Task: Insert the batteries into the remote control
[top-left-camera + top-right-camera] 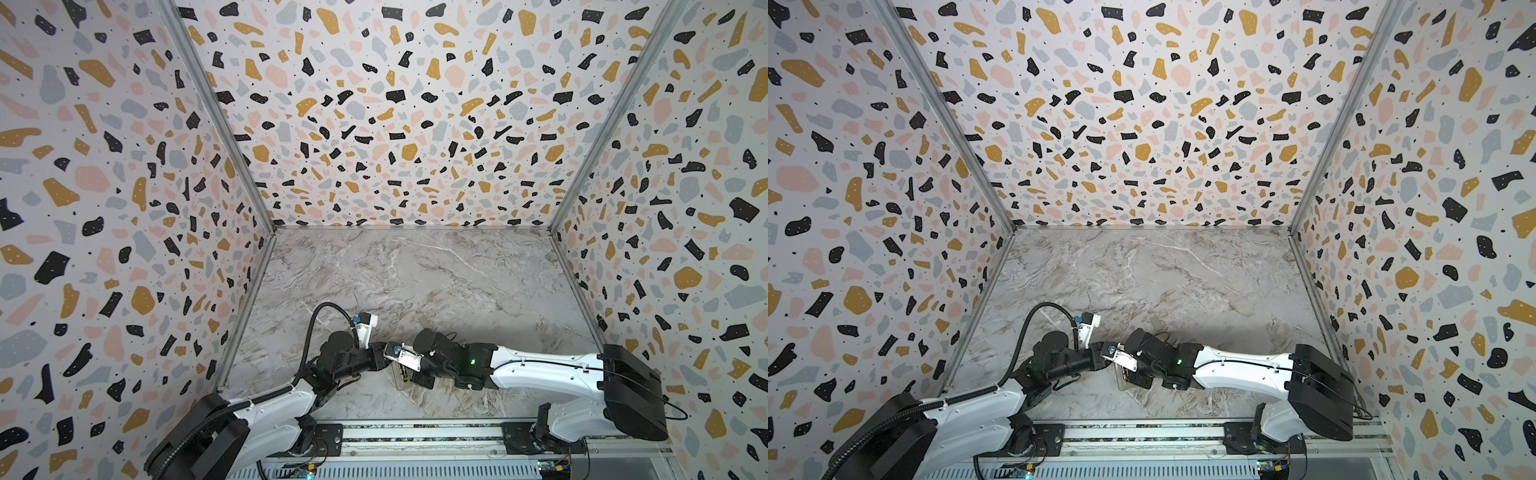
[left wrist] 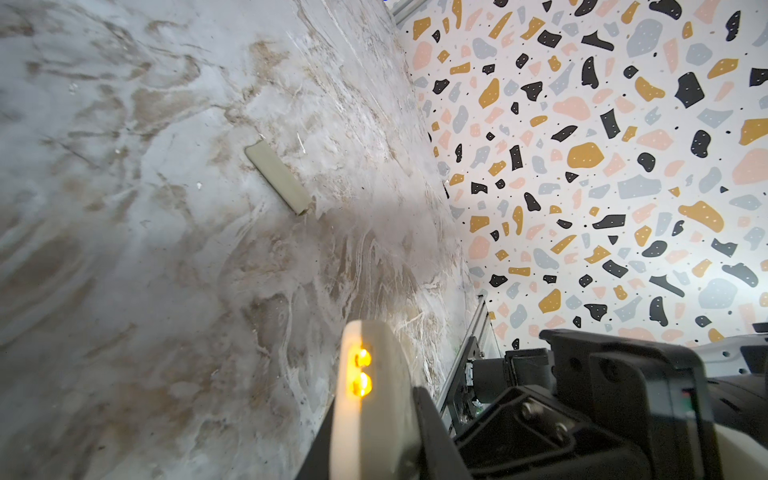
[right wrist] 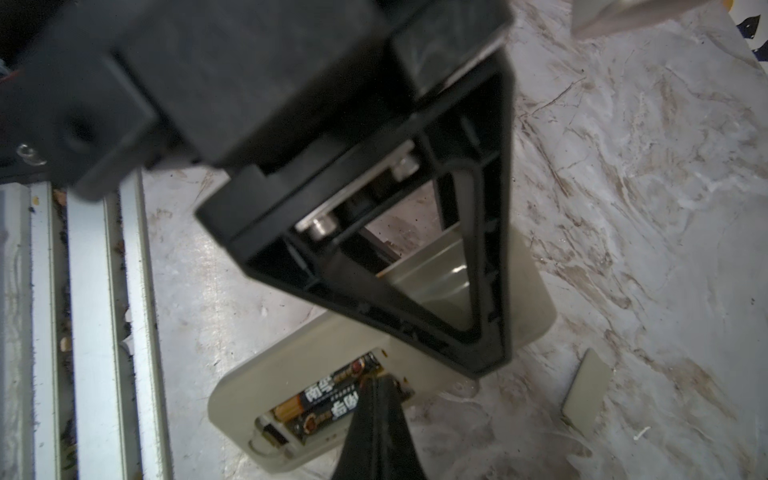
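Two batteries [image 3: 332, 395]: shown side by side inside the open recess of the remote control [image 3: 282, 365], dark bodies with copper-toned ends, printed labels facing up.
Remote control: held back-up above the marble table [image 1: 415, 270], pale and slim; two orange glowing spots are seen on its end face in the left wrist view.
Left gripper [image 2: 374, 444]: closed upon the remote control, whose long sides are clasped between the black fingers.
Right gripper [image 3: 375, 399]: pressed fully together with nothing held between the fingers; the tips are set against the batteries in the recess of the remote control.
Cover plate [image 2: 277, 176]: left flat on the table, apart from the remote control, on the side turned away from the arms' bases.
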